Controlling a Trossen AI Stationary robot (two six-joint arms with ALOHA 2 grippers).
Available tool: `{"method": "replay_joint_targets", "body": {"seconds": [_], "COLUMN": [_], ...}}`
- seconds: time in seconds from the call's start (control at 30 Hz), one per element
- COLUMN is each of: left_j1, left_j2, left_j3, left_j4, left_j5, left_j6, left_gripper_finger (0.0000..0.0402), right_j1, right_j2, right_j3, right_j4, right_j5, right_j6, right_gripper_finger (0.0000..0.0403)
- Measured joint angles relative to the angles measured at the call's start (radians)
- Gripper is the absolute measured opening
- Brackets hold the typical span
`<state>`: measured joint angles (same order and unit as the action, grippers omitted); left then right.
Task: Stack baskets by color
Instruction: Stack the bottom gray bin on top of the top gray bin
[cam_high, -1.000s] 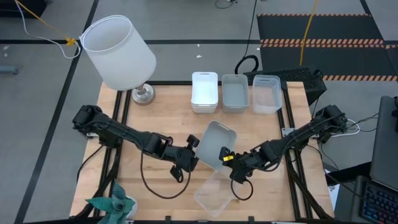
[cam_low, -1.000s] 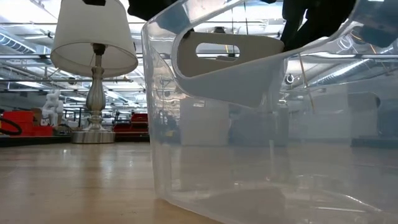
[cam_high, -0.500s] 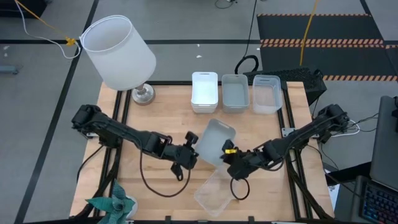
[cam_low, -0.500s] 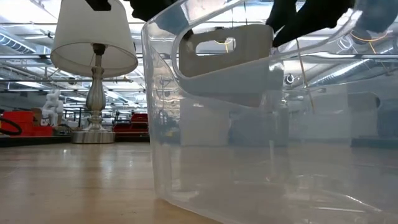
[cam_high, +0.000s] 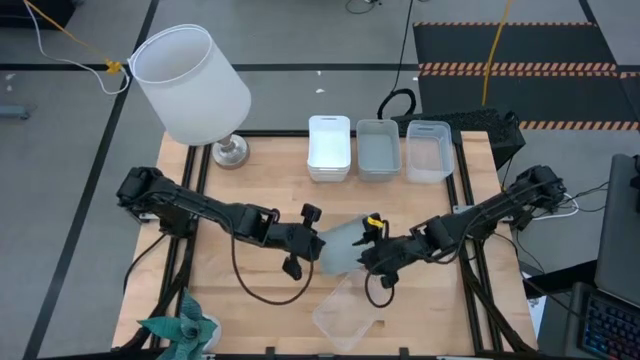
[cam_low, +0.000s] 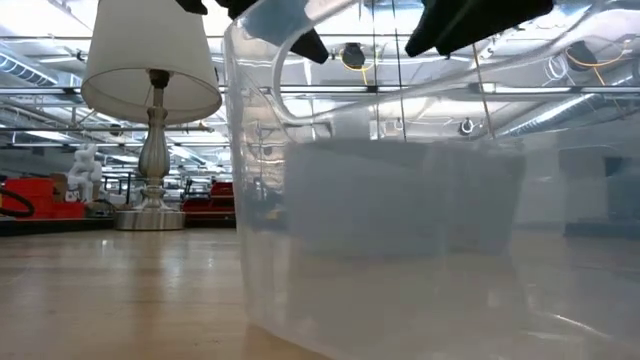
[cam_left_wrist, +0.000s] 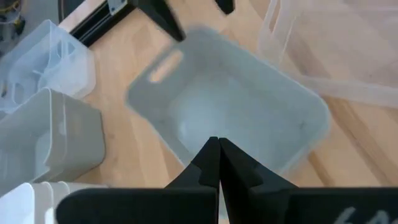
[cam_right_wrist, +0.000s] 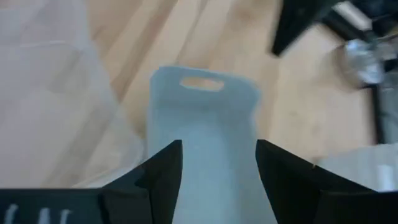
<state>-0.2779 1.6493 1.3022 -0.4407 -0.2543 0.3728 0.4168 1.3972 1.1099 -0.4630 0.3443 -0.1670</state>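
Left gripper (cam_high: 312, 243), jaws pinched shut on the rim of a grey basket (cam_high: 340, 247), is holding it tilted above mid-bench. Right gripper (cam_high: 368, 256), fingers spread wide, is straddling the basket's opposite end w/o gripping. A clear basket (cam_high: 345, 309) is sitting at the bench's front edge, just beside the held one. White (cam_high: 329, 146), grey (cam_high: 378, 149) & clear (cam_high: 428, 150) baskets are lining the back edge; a lamp (cam_high: 190, 85) is standing at the back-left corner.
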Motion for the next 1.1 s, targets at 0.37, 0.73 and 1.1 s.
{"method": "replay_joint_targets", "body": {"seconds": [0.37,0.73,1.1], "left_j1": [0.005,0.038,0.068], "left_j2": [0.000,0.000,0.033], "left_j3": [-0.043,-0.213,-0.256], "left_j4": [-0.067,0.042,0.120], "left_j5": [0.048,0.044,0.050], "left_j6": [-0.078,0.102,0.231], "left_gripper_finger": [0.0057,0.0159,0.0110], "right_j1": [-0.023,-0.023,-0.027], "right_j2": [0.000,0.000,0.000], "right_j3": [-0.010,-0.010,-0.010], "right_j4": [-0.011,-0.016,-0.012], "right_j5": [-0.038,-0.111,-0.112], "right_j6": [0.154,0.150,0.127], "right_gripper_finger": [0.0158,0.0159,0.0159]}}
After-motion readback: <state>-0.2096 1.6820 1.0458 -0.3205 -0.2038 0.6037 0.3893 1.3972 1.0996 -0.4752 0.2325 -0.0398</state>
